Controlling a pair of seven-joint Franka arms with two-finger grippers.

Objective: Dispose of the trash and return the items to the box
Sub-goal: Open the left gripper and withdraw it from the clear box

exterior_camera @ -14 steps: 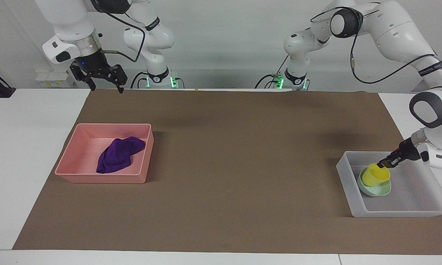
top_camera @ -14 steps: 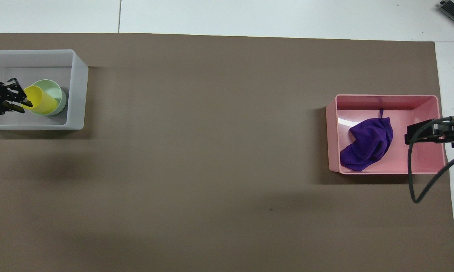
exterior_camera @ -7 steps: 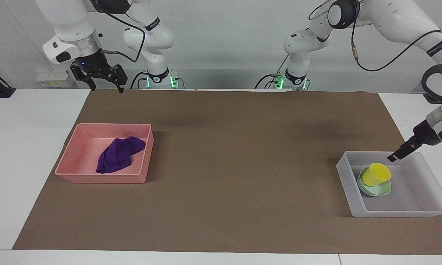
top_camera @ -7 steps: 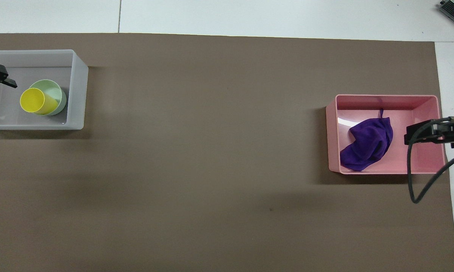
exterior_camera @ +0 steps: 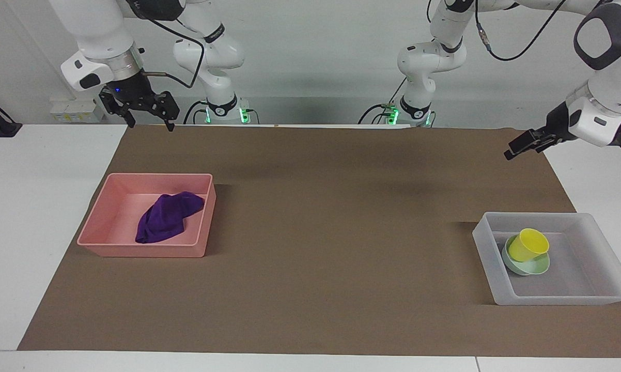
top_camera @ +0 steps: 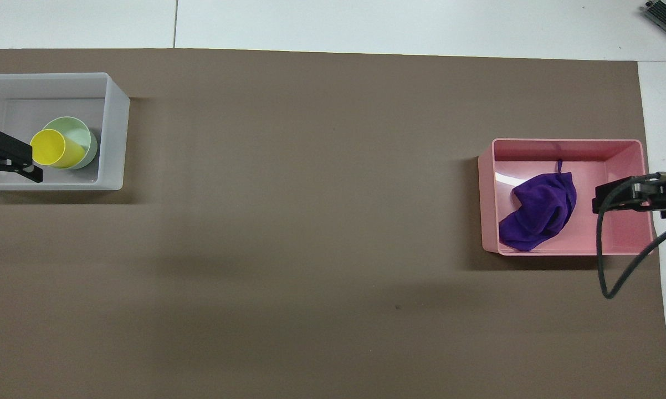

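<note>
Facing view: yellow cup tilted in mint bowl, mouth skyward.

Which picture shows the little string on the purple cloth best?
The overhead view. There the purple cloth lies in the pink bin with its thin loop sticking out toward the bin's wall, plain against the pink floor. The facing view shows the cloth as a bunched heap; the loop is not visible.
</note>
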